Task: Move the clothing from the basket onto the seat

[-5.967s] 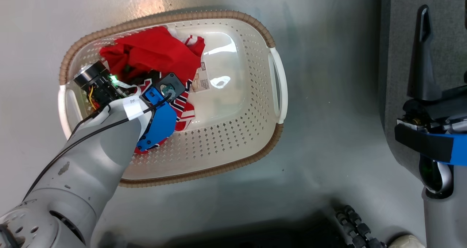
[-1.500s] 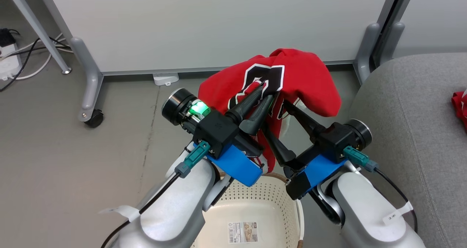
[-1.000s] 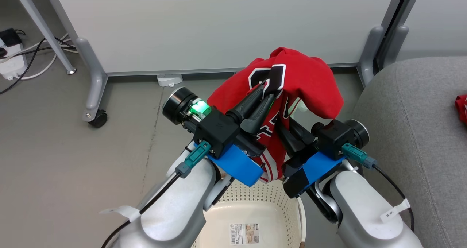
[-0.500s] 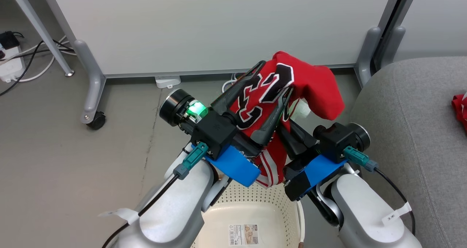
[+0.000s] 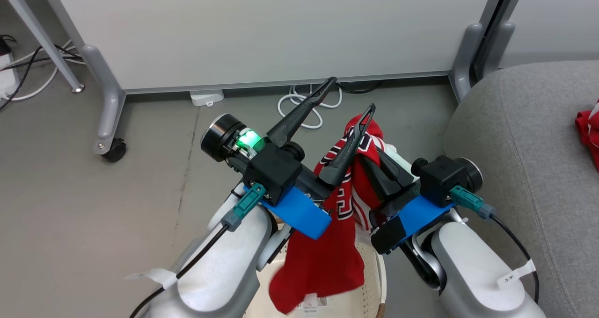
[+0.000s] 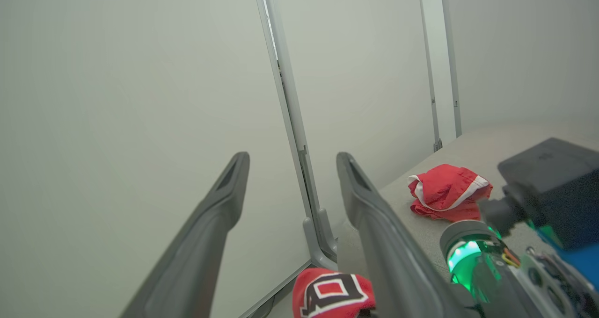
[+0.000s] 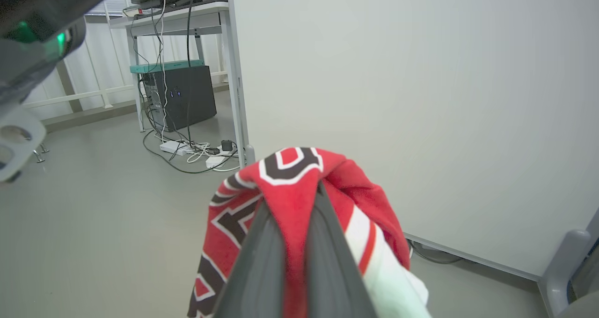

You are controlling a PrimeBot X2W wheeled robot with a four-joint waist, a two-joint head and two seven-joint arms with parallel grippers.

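Note:
A red jersey (image 5: pixel 327 257) with black-and-white numerals hangs from my right gripper (image 5: pixel 370 161), which is shut on its top fold; the cloth drapes down over the cream basket (image 5: pixel 381 273) at the bottom edge. The right wrist view shows the jersey (image 7: pixel 290 168) pinched between the closed fingers (image 7: pixel 262 262). My left gripper (image 5: pixel 350 95) stands open just left of the jersey, with nothing between its fingers (image 6: pixel 220 215). The grey seat (image 5: pixel 514 121) fills the right side. A second red garment (image 5: pixel 587 131) lies on it, also seen as a crumpled garment (image 6: pixel 447 191) in the left wrist view.
A white partition panel (image 5: pixel 262 28) on grey wheeled feet (image 5: pixel 110 147) stands ahead. White cable coils (image 5: pixel 299 107) on the floor below it. A desk with a dark computer box (image 7: pixel 180 98) and cables lies beyond the panel's left end. Bare grey floor (image 5: pixel 93 215) spreads left.
My left gripper opened and let go of the jersey. The cloth slid off it and now hangs lower from the right gripper, down over the basket.

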